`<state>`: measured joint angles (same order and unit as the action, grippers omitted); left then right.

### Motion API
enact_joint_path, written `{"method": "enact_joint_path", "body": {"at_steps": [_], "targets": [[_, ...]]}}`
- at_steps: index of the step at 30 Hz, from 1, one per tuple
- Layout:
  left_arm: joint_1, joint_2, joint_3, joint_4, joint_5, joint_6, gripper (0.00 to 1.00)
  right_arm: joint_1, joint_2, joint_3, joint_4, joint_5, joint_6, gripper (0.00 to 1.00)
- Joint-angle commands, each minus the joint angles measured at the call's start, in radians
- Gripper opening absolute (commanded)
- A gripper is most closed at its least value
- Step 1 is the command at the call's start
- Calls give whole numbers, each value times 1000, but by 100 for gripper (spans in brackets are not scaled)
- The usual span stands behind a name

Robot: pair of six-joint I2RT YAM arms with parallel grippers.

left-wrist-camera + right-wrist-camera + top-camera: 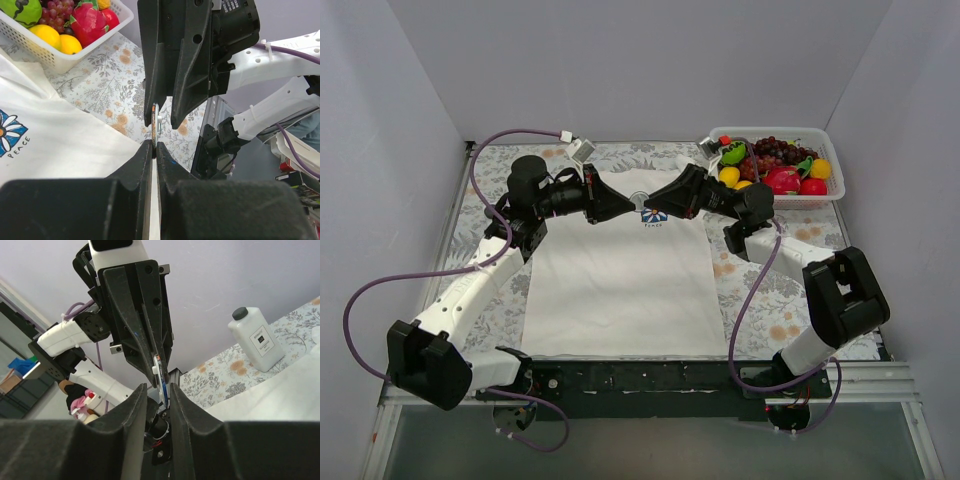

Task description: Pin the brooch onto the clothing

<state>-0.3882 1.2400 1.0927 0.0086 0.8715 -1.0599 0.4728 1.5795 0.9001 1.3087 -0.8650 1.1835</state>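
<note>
The white T-shirt (620, 280) lies flat on the table, its blue flower print (654, 215) on the chest. Both grippers meet tip to tip above the collar. My left gripper (623, 205) is shut on the brooch (155, 120), a thin disc seen edge-on and held upright in the air. My right gripper (658, 199) is open, one finger on each side of the brooch (159, 367). In the left wrist view the right gripper (161, 124) straddles the disc above my left gripper (154, 146). The top view shows the brooch between the fingers.
A white basket (825, 140) of toy fruit stands at the back right, also in the left wrist view (75, 55). A small white bottle (582, 150) stands at the back, left of the collar. A floral tablecloth (760, 290) covers the table around the shirt.
</note>
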Motion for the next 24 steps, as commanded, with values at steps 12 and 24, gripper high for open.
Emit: {"method": "enact_joint_path", "body": {"at_steps": [12, 24], "targets": [[0, 4, 9, 13, 17, 6, 0, 17, 8, 68, 291, -26, -28, 34], [0, 9, 22, -2, 14, 18, 0, 29, 13, 91, 209, -46, -74, 1]]}}
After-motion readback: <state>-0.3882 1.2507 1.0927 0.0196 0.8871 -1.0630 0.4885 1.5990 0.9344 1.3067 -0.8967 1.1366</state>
